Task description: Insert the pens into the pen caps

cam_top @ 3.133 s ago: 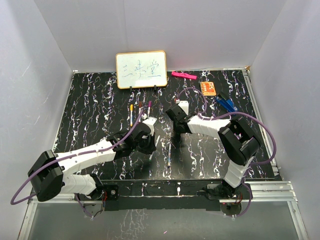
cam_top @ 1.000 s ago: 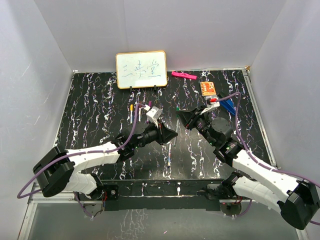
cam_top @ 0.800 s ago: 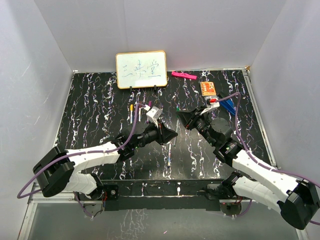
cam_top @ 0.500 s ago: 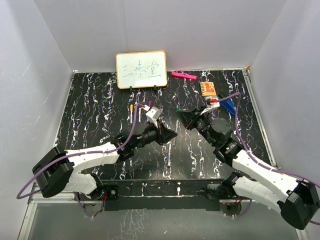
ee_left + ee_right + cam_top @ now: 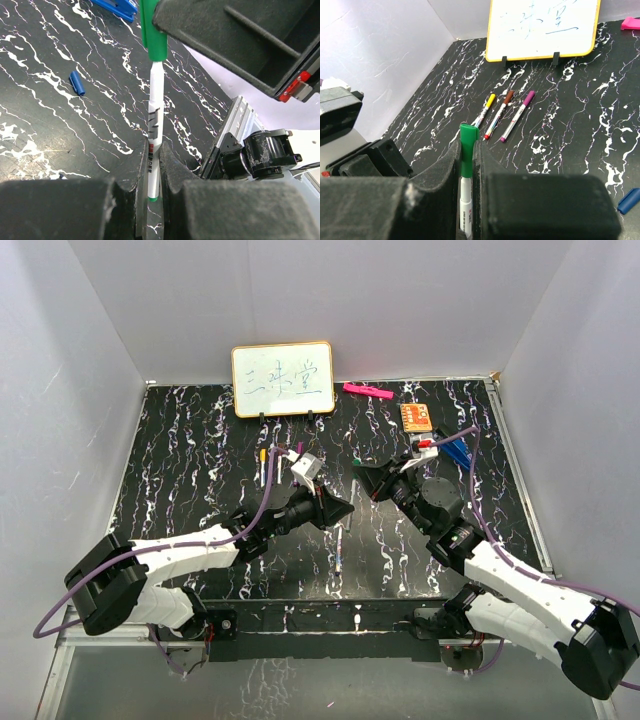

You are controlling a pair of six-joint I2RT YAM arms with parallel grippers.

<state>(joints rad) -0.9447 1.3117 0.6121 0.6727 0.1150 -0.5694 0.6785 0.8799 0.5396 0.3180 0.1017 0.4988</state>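
Near the middle of the counter [image 5: 200, 440] the two arms meet tip to tip. The left claw [image 5: 154, 161] is pressed together on a white-barrelled pen [image 5: 154, 125], pinching it low on the barrel, with the pen pointing away towards 12 o'clock in the left wrist view. The right claw [image 5: 468, 154] is pinching the green cap [image 5: 468, 142], and in the left wrist view that cap [image 5: 151, 30] sits over the far end of the pen, barrel and cap in one line; how deep the pen is seated cannot be told. A blue cap [image 5: 77, 83] lies alone on the counter at 10 o'clock from the held pen. In the top view a loose pen [image 5: 339, 548] lies just at 6 o'clock from the meeting claws. Three capped pens [image 5: 499, 115], yellow, red-brown and magenta, lie side by side at 10 o'clock from the claws, before the whiteboard [image 5: 283, 379] standing at the 12 o'clock edge. A pink marker [image 5: 367, 391] lies at 1 o'clock, and an orange card [image 5: 417, 417] and a blue clip [image 5: 452, 448] at 2 o'clock.
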